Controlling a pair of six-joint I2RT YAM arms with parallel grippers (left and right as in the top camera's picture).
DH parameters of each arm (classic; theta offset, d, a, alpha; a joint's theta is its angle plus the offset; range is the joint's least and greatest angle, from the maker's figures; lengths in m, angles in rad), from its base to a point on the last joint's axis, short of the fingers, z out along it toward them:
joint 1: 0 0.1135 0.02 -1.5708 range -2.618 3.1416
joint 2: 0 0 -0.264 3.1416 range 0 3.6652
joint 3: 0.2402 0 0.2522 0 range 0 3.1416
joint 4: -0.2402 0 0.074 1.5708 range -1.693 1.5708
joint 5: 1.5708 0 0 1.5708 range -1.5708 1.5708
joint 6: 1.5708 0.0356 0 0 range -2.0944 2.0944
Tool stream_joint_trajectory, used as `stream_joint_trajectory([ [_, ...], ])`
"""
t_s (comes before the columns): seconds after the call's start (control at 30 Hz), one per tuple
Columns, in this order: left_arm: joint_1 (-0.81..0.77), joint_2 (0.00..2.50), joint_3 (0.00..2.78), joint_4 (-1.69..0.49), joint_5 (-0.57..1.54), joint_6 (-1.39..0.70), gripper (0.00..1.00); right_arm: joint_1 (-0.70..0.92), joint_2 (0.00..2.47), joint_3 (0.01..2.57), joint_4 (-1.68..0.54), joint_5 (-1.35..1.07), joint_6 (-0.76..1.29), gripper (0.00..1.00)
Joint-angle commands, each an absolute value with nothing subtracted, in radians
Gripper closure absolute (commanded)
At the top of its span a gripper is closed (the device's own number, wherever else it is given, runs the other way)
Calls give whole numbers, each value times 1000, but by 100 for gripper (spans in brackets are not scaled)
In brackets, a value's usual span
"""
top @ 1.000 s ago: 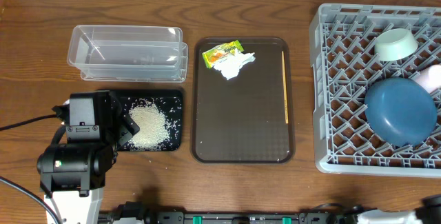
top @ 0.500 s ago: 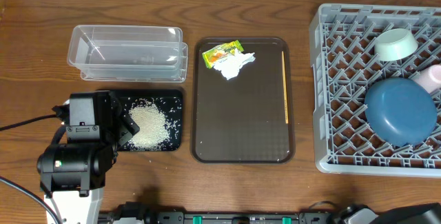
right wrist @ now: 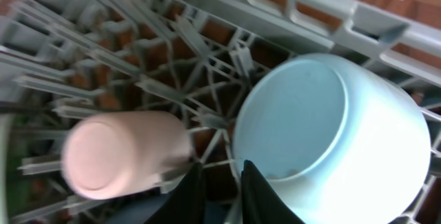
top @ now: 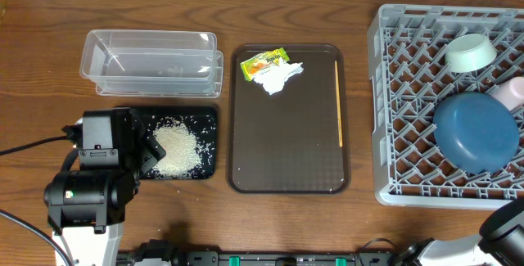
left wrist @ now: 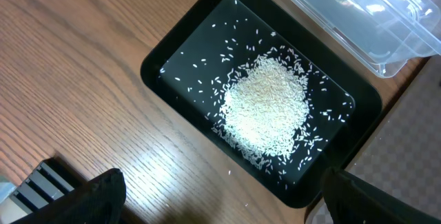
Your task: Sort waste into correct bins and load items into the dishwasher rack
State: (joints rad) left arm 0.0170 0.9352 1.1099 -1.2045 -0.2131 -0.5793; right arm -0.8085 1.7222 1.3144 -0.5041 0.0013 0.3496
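The right pincer [right wrist: 217,189] is being held nearly closed, empty, just above the dishwasher rack [right wrist: 207,17]; the pink cup [right wrist: 124,151] is lying beside its left fingertip, the light-blue bowl [right wrist: 324,120] beside its right.

right arm [top: 508,233] withdrawn, pink cup [top: 514,92] released

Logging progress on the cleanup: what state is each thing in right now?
Rice: piled in the black tray.
Clear tub: empty.
Wrapper and tissue: on the brown tray.
Chopstick: flat on the brown tray.
Dark-blue bowl: in the rack.
Mint-green bowl: tilted, in the rack.
Pink cup: on its side in the rack.
Left claw: open, empty.
Right claw: nearly shut, empty.
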Motion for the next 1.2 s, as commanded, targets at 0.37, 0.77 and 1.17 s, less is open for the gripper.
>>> stream_joint_trajectory([
  [0.37,21,935,1123,-1208,-225,-578,7,-862,1746,1323,-565,196,256,84],
  [0.77,21,935,1123,-1208,-225,-578,7,-912,1711,1328,-603,60,299,95],
  [1.17,21,935,1123,-1208,-225,-578,7,-895,1713,1327,-383,-87,297,99],
])
